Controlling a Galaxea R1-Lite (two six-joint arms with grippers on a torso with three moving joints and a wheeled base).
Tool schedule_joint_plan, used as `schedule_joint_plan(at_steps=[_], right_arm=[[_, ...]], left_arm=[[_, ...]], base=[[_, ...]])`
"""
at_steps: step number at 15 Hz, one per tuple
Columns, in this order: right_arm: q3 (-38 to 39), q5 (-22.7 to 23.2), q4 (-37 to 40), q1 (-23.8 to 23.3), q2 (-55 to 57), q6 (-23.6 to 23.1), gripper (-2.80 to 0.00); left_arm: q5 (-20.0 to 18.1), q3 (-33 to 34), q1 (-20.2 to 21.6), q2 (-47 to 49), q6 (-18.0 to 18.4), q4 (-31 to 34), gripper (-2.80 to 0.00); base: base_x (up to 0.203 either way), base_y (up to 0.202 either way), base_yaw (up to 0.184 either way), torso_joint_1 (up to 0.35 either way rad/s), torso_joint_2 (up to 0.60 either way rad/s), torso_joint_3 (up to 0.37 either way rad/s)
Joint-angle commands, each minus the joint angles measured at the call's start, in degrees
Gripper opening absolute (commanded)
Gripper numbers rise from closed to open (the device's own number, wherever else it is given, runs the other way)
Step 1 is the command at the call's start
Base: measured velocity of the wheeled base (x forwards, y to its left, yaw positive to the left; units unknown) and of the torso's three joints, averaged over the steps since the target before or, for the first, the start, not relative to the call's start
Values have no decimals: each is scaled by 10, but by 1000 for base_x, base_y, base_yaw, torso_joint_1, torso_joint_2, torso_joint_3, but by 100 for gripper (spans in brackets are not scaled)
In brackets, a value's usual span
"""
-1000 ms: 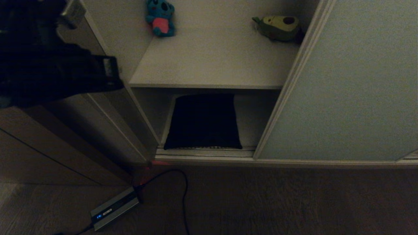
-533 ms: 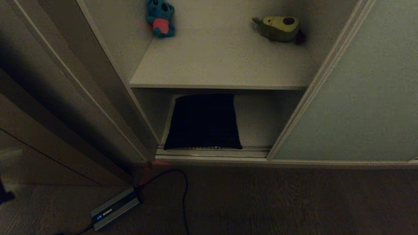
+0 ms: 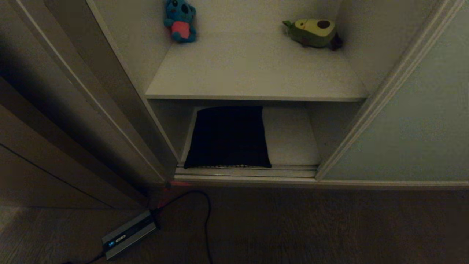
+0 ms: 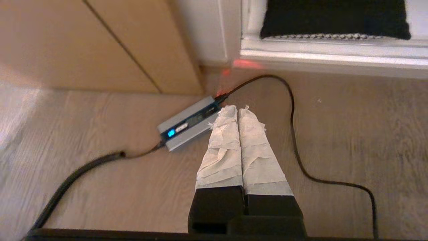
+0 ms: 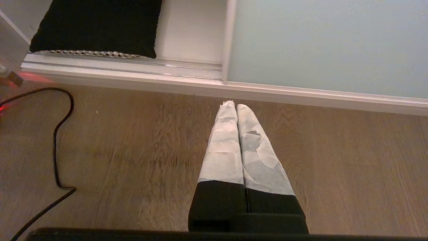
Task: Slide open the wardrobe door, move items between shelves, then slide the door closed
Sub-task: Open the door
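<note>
The door [image 3: 414,121] fills the right side of the head view, its pale frame edge slanting from the upper right corner down to the track at lower centre; most of the panel is cut off by the frame's right edge. To its left the wardrobe stands open. The upper shelf [image 3: 249,73] lies across the centre, and its front lip hides the back of the lower shelf [image 3: 289,135]. On that lower board, left of centre, lies the cushion [image 3: 228,137], flat, black side up; only a thin strip of houndstooth shows along its near edge, which runs parallel to the track. A blue plush [image 3: 180,20] and an avocado plush [image 3: 313,32] sit at the top, the blue one clipped by the frame's upper edge. A power brick [image 3: 128,234] lies on the floor at lower left, its cable partly out of frame. Neither arm appears in the head view. In the wrist views, the left gripper [image 4: 238,109] hangs over the floor near the brick, taped fingers pressed together and empty; the right gripper [image 5: 233,105] hangs likewise, pointing at the track below the door's edge.
</note>
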State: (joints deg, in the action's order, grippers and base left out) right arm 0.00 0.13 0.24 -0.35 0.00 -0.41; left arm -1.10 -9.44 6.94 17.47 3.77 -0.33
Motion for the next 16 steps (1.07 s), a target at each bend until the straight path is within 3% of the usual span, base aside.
schedule_joint_plan(at_steps=[1,3,6,8,11,13,14,16], right_arm=[[2,0,0,0,0,0,-280],[2,0,0,0,1,0,-280],[2,0,0,0,0,0,-280],[2,0,0,0,0,0,-280],[2,0,0,0,1,0,-280],[2,0,0,0,0,0,-280],[2,0,0,0,0,0,-280],[2,0,0,0,0,0,-280]], left_arm=[[-3,41,-6,-12,6,-33,-280],[-1,50,-49,-25,15,-43,-280],[4,79,-54,-44,16,-44,-280],[15,80,-80,-80,15,-33,-280],[6,78,-80,-176,15,15,-280],[7,77,-80,-175,-20,46,-280],[7,77,-80,-174,-17,47,-280],[-7,81,-80,-174,47,40,-280]], base=[[0,0,0,0,0,0],[0,0,0,0,0,0],[0,0,0,0,0,0],[0,0,0,0,0,0],[0,0,0,0,0,0],[0,0,0,0,0,0],[0,0,0,0,0,0],[0,0,0,0,0,0]])
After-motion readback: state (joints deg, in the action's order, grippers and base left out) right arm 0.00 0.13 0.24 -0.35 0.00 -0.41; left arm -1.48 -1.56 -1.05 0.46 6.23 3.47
